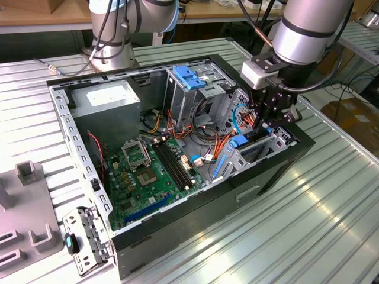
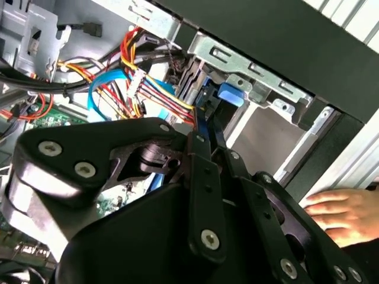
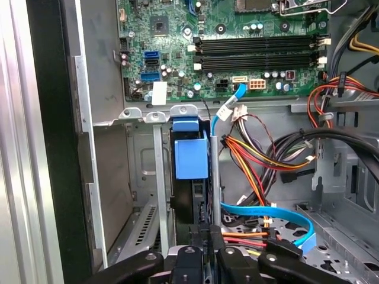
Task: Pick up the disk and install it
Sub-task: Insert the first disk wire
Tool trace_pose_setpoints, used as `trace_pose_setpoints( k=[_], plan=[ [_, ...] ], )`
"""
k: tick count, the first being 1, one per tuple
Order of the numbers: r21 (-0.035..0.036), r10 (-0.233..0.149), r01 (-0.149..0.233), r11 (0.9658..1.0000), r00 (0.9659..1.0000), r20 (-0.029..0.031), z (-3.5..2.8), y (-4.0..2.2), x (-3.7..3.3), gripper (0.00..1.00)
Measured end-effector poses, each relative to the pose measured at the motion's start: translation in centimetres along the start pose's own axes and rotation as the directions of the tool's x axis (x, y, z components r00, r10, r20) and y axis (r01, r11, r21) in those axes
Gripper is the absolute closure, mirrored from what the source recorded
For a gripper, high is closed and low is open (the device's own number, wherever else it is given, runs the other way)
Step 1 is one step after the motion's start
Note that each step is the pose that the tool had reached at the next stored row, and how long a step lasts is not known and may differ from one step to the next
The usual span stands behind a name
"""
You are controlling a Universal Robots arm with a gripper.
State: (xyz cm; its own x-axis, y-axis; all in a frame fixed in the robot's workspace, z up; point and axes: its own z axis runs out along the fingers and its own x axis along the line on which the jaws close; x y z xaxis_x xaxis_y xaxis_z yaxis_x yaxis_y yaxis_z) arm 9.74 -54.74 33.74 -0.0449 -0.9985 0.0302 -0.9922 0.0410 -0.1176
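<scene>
Open computer case [image 1: 177, 236] lies on its side on the ribbed metal table [image 1: 331, 225], motherboard [image 1: 148, 171] exposed, grey power supply box [image 1: 109, 97] at the case's 11 o'clock in the exterior view. Arm reaches into the drive cage [image 1: 260, 148] at the case's 3 o'clock.

The disk [image 3: 191, 177] stands on edge in a cage slot, its blue carrier tab [image 3: 191, 155] facing out; tab also seen in the second wrist view [image 2: 230, 94]. Slot sits between two upright metal cage walls.

Gripper [image 1: 269, 121] directly over the disk's slot. In the first wrist view its black fingers [image 3: 228, 260] are drawn narrow, nearly together, gripper [image 3: 210, 242] pinching the disk's near edge. Disk extends away from the fingertips toward the motherboard.

Bundled red, yellow, blue cables [image 3: 266, 160] just beside the slot.

A person's hand [image 2: 343, 216] rests near the case's outer wall in the second wrist view.
</scene>
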Motion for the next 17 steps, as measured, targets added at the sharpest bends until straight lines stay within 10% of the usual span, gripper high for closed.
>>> trace_pose_setpoints(
  k=[5, 10, 17],
  plan=[
    [0.0002, 0.000, 0.000, 1.0000, 1.0000, 0.0024, -0.04, -0.01, 0.05, 0.82],
    [0.0003, 0.000, 0.000, 1.0000, 1.0000, 0.0013, -1.45, -0.17, 0.09, 0.76],
    [0.0003, 0.000, 0.000, 1.0000, 1.0000, 0.0011, -1.64, -0.19, 0.10, 0.89]
  ],
)
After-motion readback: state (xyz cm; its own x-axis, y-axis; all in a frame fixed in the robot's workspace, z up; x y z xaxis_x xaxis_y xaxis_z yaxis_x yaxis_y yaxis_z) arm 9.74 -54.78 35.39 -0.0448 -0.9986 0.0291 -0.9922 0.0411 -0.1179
